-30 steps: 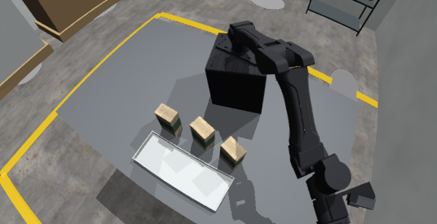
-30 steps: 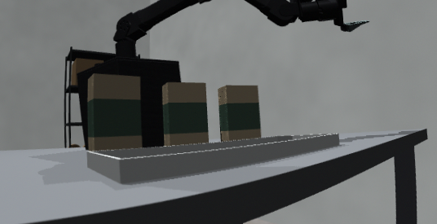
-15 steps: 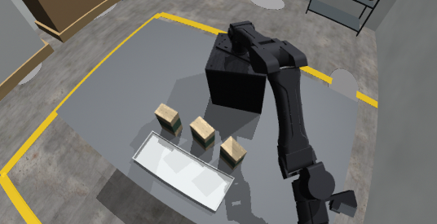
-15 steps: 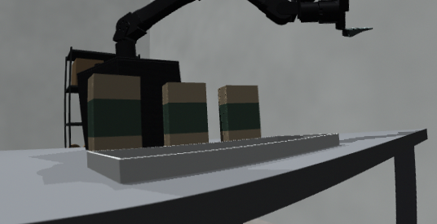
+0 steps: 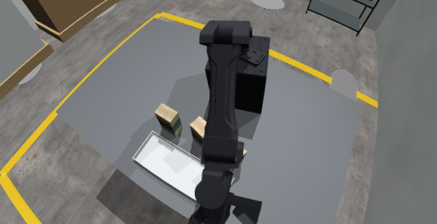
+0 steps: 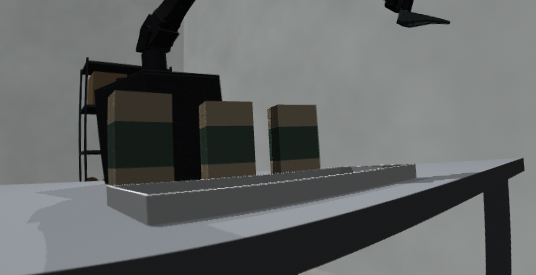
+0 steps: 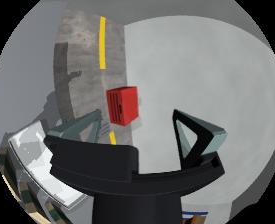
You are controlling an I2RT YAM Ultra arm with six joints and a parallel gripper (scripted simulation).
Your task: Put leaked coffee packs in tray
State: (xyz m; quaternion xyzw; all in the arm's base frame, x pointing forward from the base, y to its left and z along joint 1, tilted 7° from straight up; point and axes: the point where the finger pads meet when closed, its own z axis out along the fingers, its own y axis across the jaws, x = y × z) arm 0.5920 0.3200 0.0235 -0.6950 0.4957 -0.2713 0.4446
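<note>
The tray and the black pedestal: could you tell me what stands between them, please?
The three coffee packs stand in a row there, between tray and pedestal, in the exterior view.

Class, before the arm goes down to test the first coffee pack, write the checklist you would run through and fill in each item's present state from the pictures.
1. Jaws of the gripper open and holding nothing: ok.
2. All three coffee packs standing upright behind the tray: left pack, middle pack, right pack: ok.
3. Tray has no pack in it: ok.
4. Gripper high above the packs, touching none: ok.
5. Which packs are soft: cannot tell; none has been squeezed.
6. Right pack visible from the top view: not ok; the arm covers nearly all of it.
</note>
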